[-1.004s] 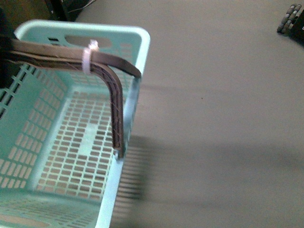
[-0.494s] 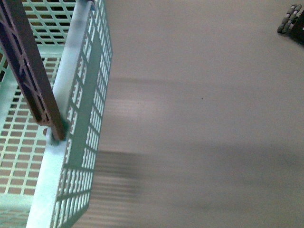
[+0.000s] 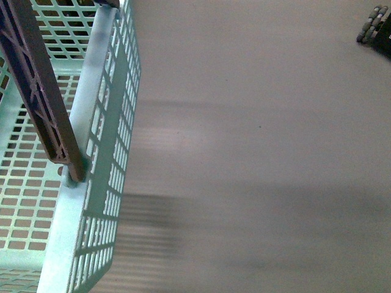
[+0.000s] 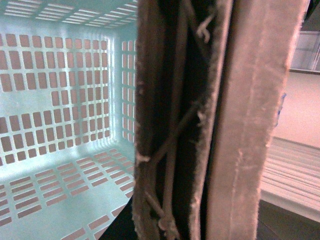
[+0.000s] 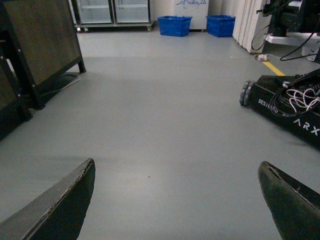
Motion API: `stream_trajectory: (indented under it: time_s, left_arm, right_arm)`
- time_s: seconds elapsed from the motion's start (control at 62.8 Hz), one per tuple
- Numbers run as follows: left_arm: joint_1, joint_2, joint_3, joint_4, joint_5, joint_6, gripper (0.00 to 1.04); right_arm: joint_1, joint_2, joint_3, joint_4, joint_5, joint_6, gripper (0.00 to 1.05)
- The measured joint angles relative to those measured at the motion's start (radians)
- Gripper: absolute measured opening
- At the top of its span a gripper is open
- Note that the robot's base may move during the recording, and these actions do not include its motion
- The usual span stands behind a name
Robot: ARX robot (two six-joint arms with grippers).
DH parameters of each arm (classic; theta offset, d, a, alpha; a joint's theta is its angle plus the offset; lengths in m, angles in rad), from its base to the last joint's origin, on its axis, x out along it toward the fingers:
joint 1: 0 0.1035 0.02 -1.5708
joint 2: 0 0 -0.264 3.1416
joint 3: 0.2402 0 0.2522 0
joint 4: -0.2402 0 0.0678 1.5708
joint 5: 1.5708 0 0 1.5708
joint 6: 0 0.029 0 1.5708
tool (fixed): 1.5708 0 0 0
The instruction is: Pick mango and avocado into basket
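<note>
Basket (image 3: 78,201) and its brown handle (image 3: 43,91) take my front view, grey floor (image 3: 256,152) beside the basket, no mango or avocado showing. Left wrist view: handle pressed close, basket's inside empty beyond it; my left gripper shows at the bottom, holding the handle. Right wrist view: my right gripper (image 5: 176,170) gapes wide, empty, over floor, basket absent. I judge picking not begun; next I must find fruit
</note>
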Motion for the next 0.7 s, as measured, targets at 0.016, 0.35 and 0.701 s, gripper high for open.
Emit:
stream_trajectory:
  time_s: [0.016, 0.35, 0.701]
  left_arm:
    - [0.000, 0.000, -0.001, 0.000, 0.000, 0.000, 0.15]
    - [0.000, 0.000, -0.006, 0.000, 0.000, 0.000, 0.15]
    - [0.000, 0.000, -0.007, 0.000, 0.000, 0.000, 0.15]
  right_arm:
    - [0.000, 0.000, 0.000, 0.000, 0.000, 0.000, 0.96]
    - [0.000, 0.000, 0.000, 0.000, -0.001, 0.000, 0.96]
    - [0.000, 0.000, 0.000, 0.000, -0.001, 0.000, 0.96]
